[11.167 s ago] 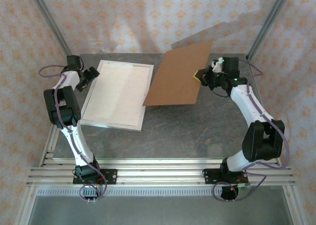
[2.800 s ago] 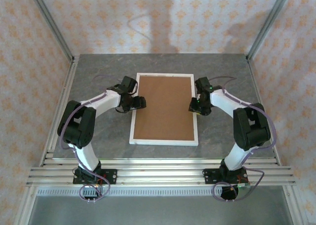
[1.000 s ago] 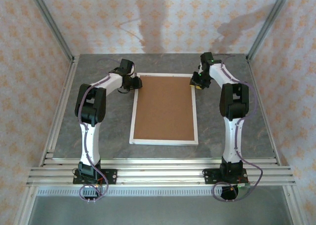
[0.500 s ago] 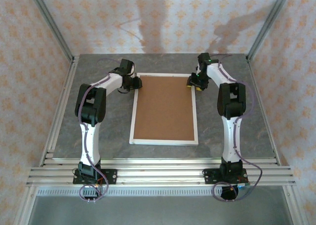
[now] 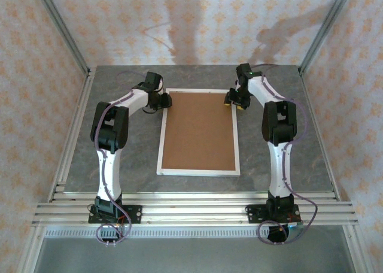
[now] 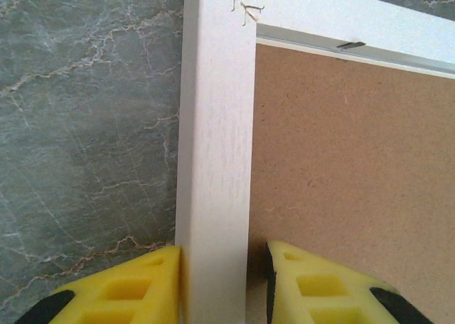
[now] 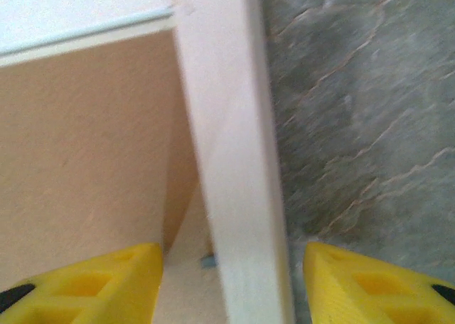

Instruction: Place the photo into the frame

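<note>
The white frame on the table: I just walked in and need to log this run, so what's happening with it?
The frame lies flat on the table with a brown backing board seated in it. Both arms reach to its far corners. The left gripper is clamped across the left rail; the right gripper straddles the right rail with its jaws open, not gripping it.

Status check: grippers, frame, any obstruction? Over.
Left gripper shut on left rail of the frame, far corner. Right gripper open, straddling right rail. Brown backing board lies in the frame, covering its opening.
</note>
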### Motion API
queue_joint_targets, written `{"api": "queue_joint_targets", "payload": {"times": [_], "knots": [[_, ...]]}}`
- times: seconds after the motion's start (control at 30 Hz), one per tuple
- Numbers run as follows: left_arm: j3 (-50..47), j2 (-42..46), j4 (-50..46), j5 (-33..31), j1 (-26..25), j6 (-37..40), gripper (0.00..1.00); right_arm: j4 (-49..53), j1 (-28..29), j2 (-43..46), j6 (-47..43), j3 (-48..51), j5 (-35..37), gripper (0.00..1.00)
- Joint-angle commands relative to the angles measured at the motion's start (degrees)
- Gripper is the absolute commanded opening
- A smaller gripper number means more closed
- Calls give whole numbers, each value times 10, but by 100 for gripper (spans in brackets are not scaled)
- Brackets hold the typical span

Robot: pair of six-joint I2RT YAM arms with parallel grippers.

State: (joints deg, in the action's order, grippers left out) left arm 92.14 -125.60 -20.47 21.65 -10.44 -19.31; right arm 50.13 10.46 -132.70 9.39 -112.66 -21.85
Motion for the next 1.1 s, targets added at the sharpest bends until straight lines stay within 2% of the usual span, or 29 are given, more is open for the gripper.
{"api": "queue_joint_targets", "payload": {"times": [0.0, 0.2, 0.5, 0.7, 1.07], "knots": [[-32, -10, -15, -12, -2, -11, 31, 30, 9, 76, 4, 17, 26, 56], [-35, -2, -18, -19, 0, -5, 31, -1, -6, 177, 10, 139, 32, 56], [-30, 0, -20, -17, 0, -6, 31, -42, -5, 260, 16, 316, 32, 56], [-33, 1, -17, -12, 1, -12, 31, -56, -5, 268, 13, 358, 30, 56], [-41, 0, -18, -14, 0, -11, 31, -87, -4, 238, 18, 377, 17, 56]]}}
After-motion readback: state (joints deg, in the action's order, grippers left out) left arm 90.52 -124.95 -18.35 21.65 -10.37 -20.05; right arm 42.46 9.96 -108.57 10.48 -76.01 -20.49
